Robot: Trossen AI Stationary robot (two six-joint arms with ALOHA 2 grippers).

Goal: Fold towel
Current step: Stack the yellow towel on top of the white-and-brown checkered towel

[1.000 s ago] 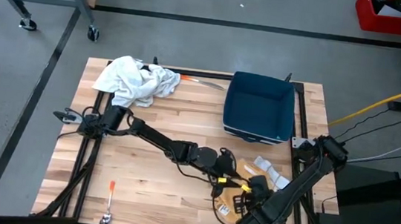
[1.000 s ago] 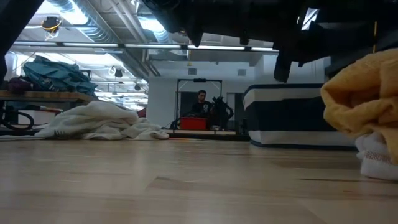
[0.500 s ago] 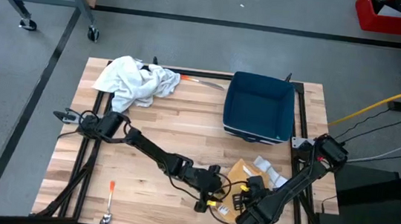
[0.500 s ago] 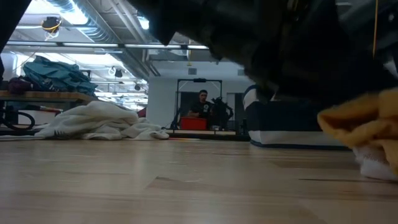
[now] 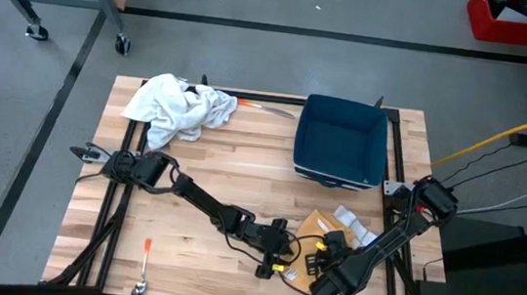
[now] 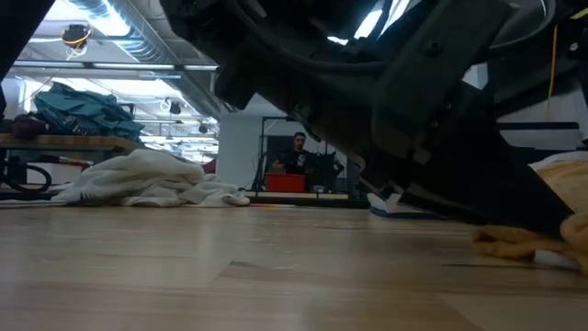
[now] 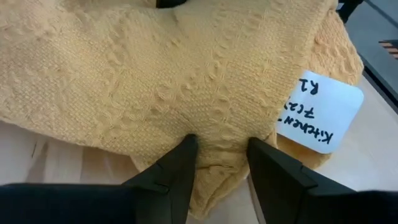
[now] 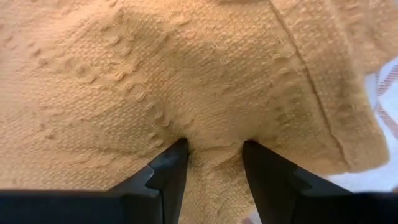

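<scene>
Both arms low at the lower right of the high view, converged on the yellow towel [image 5: 316, 234]. Compared with half a second back the left gripper [image 5: 283, 260] sits slightly lower in the frame and the right gripper [image 5: 321, 276] has stayed in place there; a second back the towel hung bunched and raised at the right edge of the low view, now it lies nearly flat on the table [image 5: 223, 163] there — judged: cloth has been lowered and the pair is pressing or pinching an edge down, an early fold step rather than a finished one. Left wrist view: fingers [image 7: 180, 163] dug into the weave, cloth puckered between them, clamped on a pinch of towel; white label [image 7: 320, 111] with handwriting lies on the cloth. Right wrist view: fingers [image 8: 169, 163] likewise nipped onto a ridge of fabric, grasping it. Towel mostly hidden under the grippers in the high view; visible part runs diagonally, long axis seemingly from lower left up toward upper right, though the true outline cannot be made out. Elsewhere: white cloth heap [image 5: 178, 106] upper left, blue bin [image 5: 342, 141] upper centre-right — both well apart from the work.
</scene>
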